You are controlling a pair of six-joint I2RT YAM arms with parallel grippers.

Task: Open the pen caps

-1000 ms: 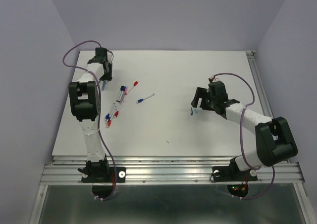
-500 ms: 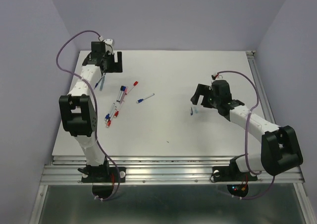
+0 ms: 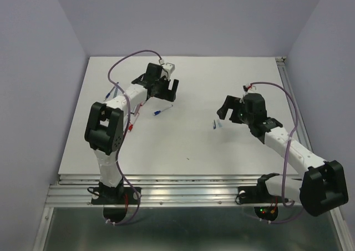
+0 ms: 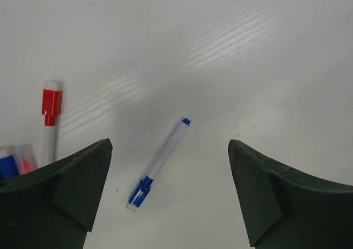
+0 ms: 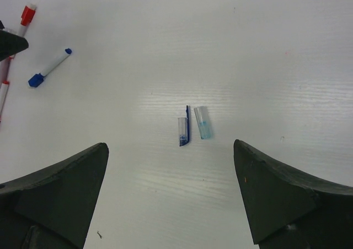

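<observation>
**Top view.** The left arm reaches over the left half of the tabletop [image 3: 222, 167]. The left fingers [image 3: 175, 87] are spread apart and hold nothing, near the blue pen [image 3: 162, 111]. More pens lie under and beside that arm, partly hidden, so the count cannot be told. The right fingers [image 3: 224, 106] are also spread and empty. The dark blue cap [image 3: 214, 126] and light blue cap [image 3: 219, 124] lie loose side by side at mid-tabletop, near the right fingers and touched by nothing.

**Left wrist view.** The left fingers [image 4: 66, 199] stand wide apart. The blue pen [image 4: 165, 158] lies flat and slanted on the tabletop between them, clear of both. The red pen [image 4: 49, 133] lies at left with its red cap [image 4: 52, 102] seated on it. Blue and pink pen ends show at the left edge, mostly hidden behind the finger.

**Right wrist view.** The right fingers [image 5: 60, 199] are wide apart with nothing between the tips. The dark blue cap [image 5: 182, 132] and light blue cap [image 5: 203, 122] lie ahead on bare tabletop, just beside each other with a slim gap showing. The blue pen [image 5: 49, 67] is at upper left, well apart from the caps. The red pen [image 5: 25, 15] is in the top-left corner.
</observation>
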